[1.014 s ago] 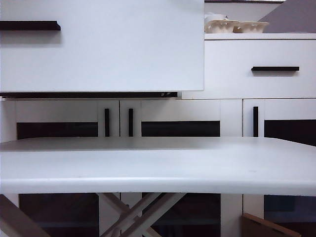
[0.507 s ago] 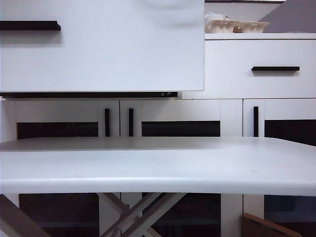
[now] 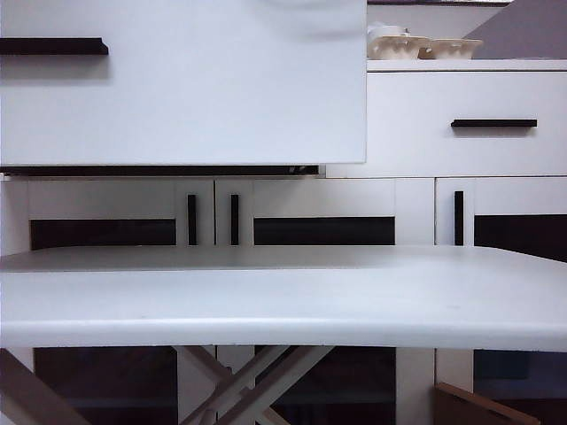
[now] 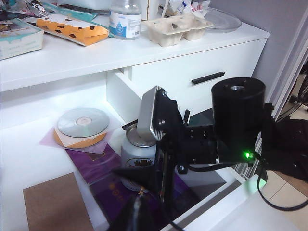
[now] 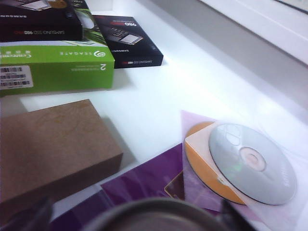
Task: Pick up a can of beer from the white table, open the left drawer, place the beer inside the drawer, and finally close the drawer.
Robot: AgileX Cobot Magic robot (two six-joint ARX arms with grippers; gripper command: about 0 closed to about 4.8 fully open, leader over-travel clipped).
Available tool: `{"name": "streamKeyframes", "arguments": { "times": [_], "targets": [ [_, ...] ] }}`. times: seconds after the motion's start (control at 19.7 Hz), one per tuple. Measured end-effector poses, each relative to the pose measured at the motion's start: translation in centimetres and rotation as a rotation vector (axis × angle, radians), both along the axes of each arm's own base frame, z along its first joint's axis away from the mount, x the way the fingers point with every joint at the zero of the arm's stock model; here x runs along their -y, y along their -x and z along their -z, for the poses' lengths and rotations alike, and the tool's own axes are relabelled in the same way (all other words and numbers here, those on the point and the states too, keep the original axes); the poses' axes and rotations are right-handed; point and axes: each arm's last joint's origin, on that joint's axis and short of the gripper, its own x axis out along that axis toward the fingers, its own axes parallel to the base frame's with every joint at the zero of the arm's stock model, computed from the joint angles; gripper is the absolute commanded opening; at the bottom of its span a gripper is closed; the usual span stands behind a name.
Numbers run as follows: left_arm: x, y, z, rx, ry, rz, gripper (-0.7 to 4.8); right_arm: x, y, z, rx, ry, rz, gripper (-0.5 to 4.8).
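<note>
The small white aluminium can of beer [image 4: 137, 156] stands upright inside the pulled-out left drawer [image 3: 221, 97], on a purple sleeve [image 4: 89, 159] that lies flat on the drawer's white floor. In the right wrist view its grey rim [image 5: 154, 214] fills the near edge. The right gripper [image 4: 144, 185] straddles the can from the side; its dark fingers [image 4: 132, 174] appear to stand just off the can's sides, jaws spread wide, though the blur in both wrist views makes any contact hard to judge.

Just beside the can lie a shiny silver disc [image 5: 250, 163] on an orange paper sleeve [image 5: 202, 159], a plain brown cardboard box [image 5: 53, 144], a green hard-drive box [image 5: 57, 67] and two black boxes [image 5: 127, 41].

The left gripper [image 4: 134, 216] shows only as a dark tip at the edge of its own wrist view, closed tight with nothing in it, held outside the drawer's front.

On the cabinet top [image 4: 72, 55] stand a clear plastic bottle [image 4: 125, 19], a pulp egg tray [image 4: 178, 29] and an orange carton [image 4: 72, 29]. The matching right drawer [image 3: 469, 124] is closed. The white table [image 3: 283, 292] with crossed legs fills the foreground of the exterior view.
</note>
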Motion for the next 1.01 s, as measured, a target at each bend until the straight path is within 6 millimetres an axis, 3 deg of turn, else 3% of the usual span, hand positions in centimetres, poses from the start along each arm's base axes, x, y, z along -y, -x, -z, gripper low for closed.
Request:
{"name": "streamKeyframes", "arguments": {
  "times": [0.15, 0.41, 0.46, 0.56, 0.71, 1.01],
  "targets": [
    [0.0, 0.0, 0.0, 0.000, 0.000, 0.000, -0.05, 0.2, 0.4, -0.4, -0.001, -0.001, -0.004, 4.58],
    [0.0, 0.0, 0.0, -0.001, 0.000, 0.000, -0.05, 1.3, 2.0, -3.1, 0.044, -0.032, -0.009, 4.42],
    [0.0, 0.0, 0.0, -0.001, 0.000, 0.000, -0.05, 1.4, 2.2, -3.3, 0.040, -0.030, -0.009, 3.60],
    [0.0, -0.1, 0.0, -0.001, 0.000, 0.000, -0.05, 1.5, 2.4, -3.6, 0.043, -0.030, -0.001, 1.45],
    [0.0, -0.1, 0.0, -0.001, 0.000, 0.000, -0.05, 2.2, 3.2, -4.9, 0.080, -0.041, 0.043, -0.08],
    [0.0, 0.0, 0.0, -0.001, 0.000, 0.000, -0.05, 3.1, 3.3, -5.5, 0.102, -0.012, 0.221, -0.06]
  ]
}}
